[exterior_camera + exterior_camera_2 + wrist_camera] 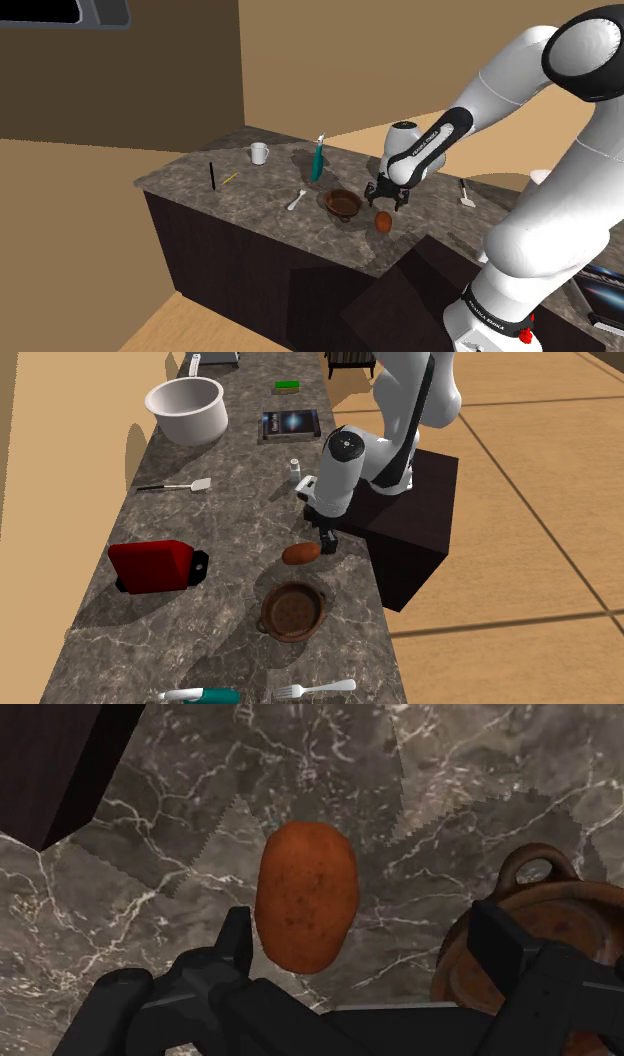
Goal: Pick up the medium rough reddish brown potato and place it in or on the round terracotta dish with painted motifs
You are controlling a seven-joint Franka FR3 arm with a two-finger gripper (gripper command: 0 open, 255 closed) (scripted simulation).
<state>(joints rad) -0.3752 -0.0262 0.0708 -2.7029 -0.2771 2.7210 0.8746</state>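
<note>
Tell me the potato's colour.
The potato is reddish brown with fine dark speckles; the wrist view shows it best.

A home kitchen: a long, dark marbled countertop (240, 502) carries a white cooking pot (185, 407), a red toaster (152, 566), a fork (315, 689) and a white mug (259, 153), above wood-plank flooring (520, 502). The dark wall-mounted box (60, 12) may be a microwave.

Directional light is recorded throughout. In the second exterior view, shadows are thrown toward that view's left by the pot (185, 407) and toaster (150, 565) on the bench (230, 502). In the wrist view, saw-toothed shadow edges are noted beside the potato (305, 894). The shoulder view is rendered dimmer.
</note>
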